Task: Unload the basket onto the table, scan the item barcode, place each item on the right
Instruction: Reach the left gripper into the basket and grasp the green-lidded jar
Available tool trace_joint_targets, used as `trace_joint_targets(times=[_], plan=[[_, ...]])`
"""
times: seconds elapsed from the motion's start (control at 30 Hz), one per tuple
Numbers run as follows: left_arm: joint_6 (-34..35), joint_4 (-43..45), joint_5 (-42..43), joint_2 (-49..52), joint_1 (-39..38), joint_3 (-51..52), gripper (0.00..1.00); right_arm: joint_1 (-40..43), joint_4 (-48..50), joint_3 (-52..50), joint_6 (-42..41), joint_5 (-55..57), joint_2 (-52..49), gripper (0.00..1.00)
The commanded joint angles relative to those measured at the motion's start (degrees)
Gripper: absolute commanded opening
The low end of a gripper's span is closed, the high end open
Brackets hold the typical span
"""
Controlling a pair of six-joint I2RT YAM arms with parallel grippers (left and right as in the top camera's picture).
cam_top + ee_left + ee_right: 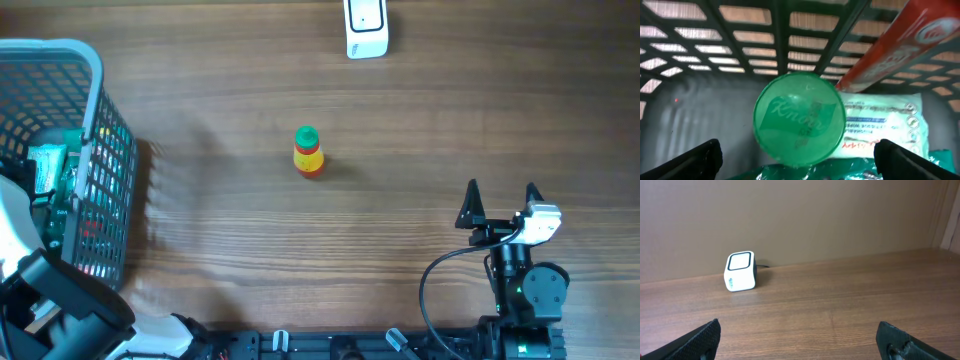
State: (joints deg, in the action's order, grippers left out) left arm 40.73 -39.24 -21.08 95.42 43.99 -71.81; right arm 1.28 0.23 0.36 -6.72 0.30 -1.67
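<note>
My left gripper (800,162) is open inside the grey mesh basket (97,110), its fingers spread wide over the goods there. Just ahead of it is a round green Knorr lid (800,119), not touched by either finger. A red carton (900,45) leans behind the lid, a white and green packet (885,127) lies to its right, and a green foil pack (805,172) lies below. The white barcode scanner (366,28) (740,271) stands at the table's far edge. My right gripper (501,190) (800,340) hangs open and empty at the near right.
A small bottle (308,152) with a green cap and a yellow and red body stands upright mid-table, well apart from both grippers. The basket's mesh wall (740,30) closes in around my left gripper. A black cable (430,285) loops by the right arm's base.
</note>
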Motion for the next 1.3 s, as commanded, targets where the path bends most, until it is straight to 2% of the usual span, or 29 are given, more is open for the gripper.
trace_joint_targets(times=[0.0, 0.1, 0.27, 0.5, 0.93, 1.13, 1.27], plan=[[-1.57, 2.29, -0.39, 0.7, 0.94, 0.61, 1.0, 0.2, 0.24, -0.07, 0.72, 0.79, -0.11, 1.0], [-1.84, 3.45, -0.42, 1.73, 0.98, 0.61, 1.0, 0.2, 0.24, -0.07, 0.7, 0.79, -0.11, 1.0], [-7.54, 5.9, -0.42, 4.98, 0.98, 0.61, 1.0, 0.2, 0.24, -0.07, 0.7, 0.79, -0.11, 1.0], [-7.54, 6.75, -3.21, 6.84, 0.98, 0.61, 1.0, 0.2, 0.24, -0.07, 0.72, 0.76, -0.11, 1.0], [-7.54, 7.98, -3.19, 9.38, 3.91, 0.61, 0.99, 0.2, 0.24, -0.07, 0.72, 0.79, -0.11, 1.0], [-7.54, 8.22, -3.17, 9.25, 3.91, 0.5, 0.65, 0.2, 0.24, -0.07, 0.72, 0.76, -0.11, 0.99], [-7.54, 8.22, -2.73, 6.14, 3.91, 0.44, 0.64, 0.2, 0.24, -0.07, 0.7, 0.79, -0.11, 1.0]])
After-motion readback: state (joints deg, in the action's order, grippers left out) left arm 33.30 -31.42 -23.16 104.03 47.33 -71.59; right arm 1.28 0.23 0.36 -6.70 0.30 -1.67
